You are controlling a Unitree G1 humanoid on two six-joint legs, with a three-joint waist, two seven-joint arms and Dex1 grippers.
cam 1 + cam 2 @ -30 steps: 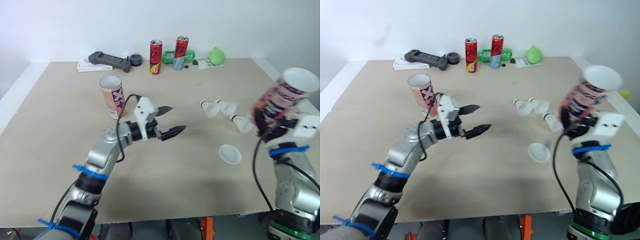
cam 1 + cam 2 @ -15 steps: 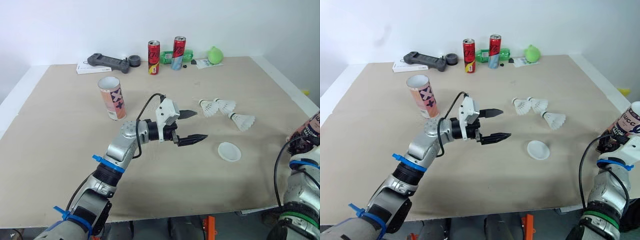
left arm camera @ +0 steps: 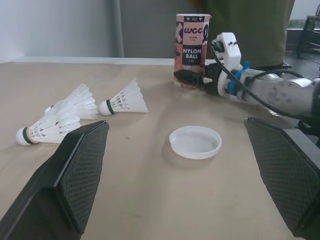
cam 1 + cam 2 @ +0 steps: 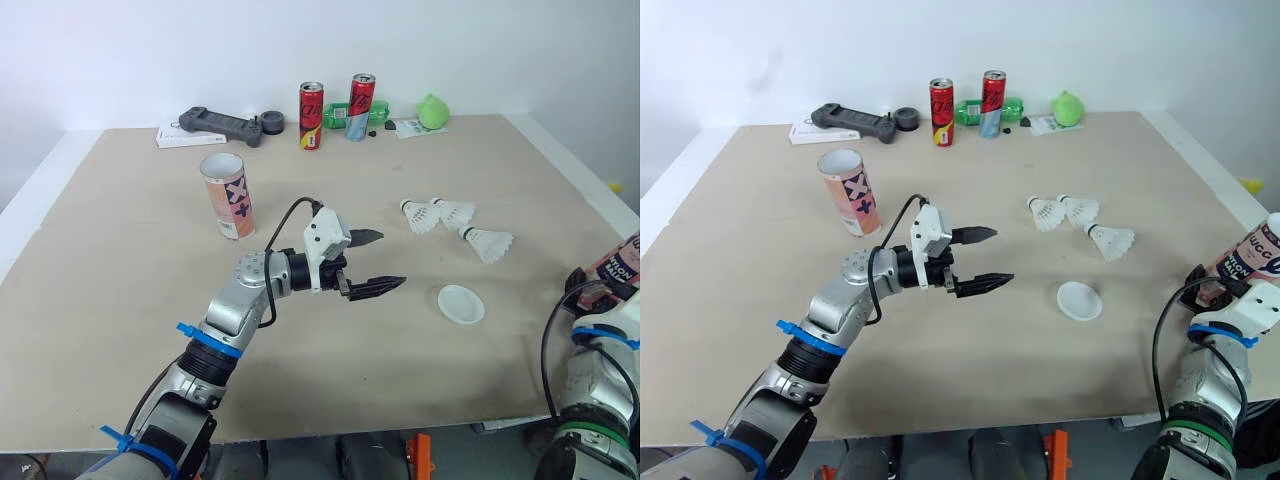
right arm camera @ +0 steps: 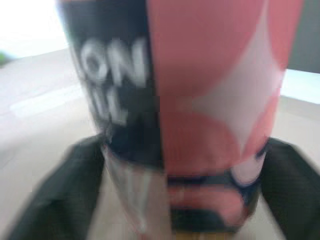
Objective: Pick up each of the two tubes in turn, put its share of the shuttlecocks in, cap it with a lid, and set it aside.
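As seen from left wrist, right gripper [image 3: 189, 78] has released tube [image 3: 193, 45].

Lower left, the silver-grey metal left arm [image 4: 235, 310] carries blue cable ties [image 4: 197, 335], a black cable [image 4: 297, 201], a white wrist housing [image 4: 325, 248] and black mesh-textured fingers [image 3: 75, 165]. Lower right, the matching right arm [image 4: 600, 378] adds a green ring [image 4: 580, 432].

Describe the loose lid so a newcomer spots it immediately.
On the tan table, look toward the robot's right, nearer the robot than the three shuttlecocks. The lid lies there alone: a flat white round dish, unlike the feathered shuttlecocks.
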